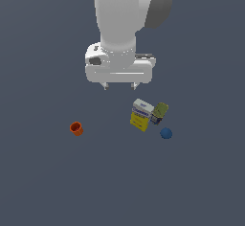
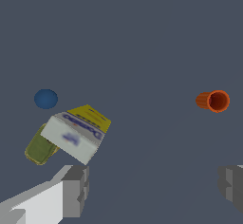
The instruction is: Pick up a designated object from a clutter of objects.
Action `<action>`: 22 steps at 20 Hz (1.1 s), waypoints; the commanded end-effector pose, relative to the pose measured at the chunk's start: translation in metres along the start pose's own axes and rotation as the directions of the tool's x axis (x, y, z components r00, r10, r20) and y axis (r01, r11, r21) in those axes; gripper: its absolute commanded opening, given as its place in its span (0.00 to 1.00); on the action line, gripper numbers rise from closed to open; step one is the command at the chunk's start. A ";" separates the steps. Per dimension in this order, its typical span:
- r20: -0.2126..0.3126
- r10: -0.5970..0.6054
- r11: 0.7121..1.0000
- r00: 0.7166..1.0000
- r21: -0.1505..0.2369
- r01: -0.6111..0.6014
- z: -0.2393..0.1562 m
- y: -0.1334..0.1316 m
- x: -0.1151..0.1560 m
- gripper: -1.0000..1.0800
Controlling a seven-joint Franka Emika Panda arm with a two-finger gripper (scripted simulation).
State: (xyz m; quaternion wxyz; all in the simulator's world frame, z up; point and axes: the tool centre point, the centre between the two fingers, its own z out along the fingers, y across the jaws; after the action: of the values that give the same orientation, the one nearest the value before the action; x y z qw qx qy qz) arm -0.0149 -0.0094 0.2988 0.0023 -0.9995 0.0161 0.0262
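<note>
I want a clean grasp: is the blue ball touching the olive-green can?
Apart. In the exterior view, bare floor shows between the blue ball and the olive-green can; the wrist view shows the same gap.

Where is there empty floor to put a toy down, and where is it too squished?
The big bare patch lies between the orange cup and the yellow box. More room sits in front of the blue ball. It is crowded where the yellow box and the green can huddle together, with the ball close beside them.
</note>
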 end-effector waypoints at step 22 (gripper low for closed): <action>0.022 -0.080 0.997 0.997 -0.016 0.080 0.029 -0.037 0.008 0.96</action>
State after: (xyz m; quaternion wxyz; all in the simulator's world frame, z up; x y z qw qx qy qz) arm -0.0106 0.0224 0.2750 -0.0040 -0.9990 -0.0237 0.0378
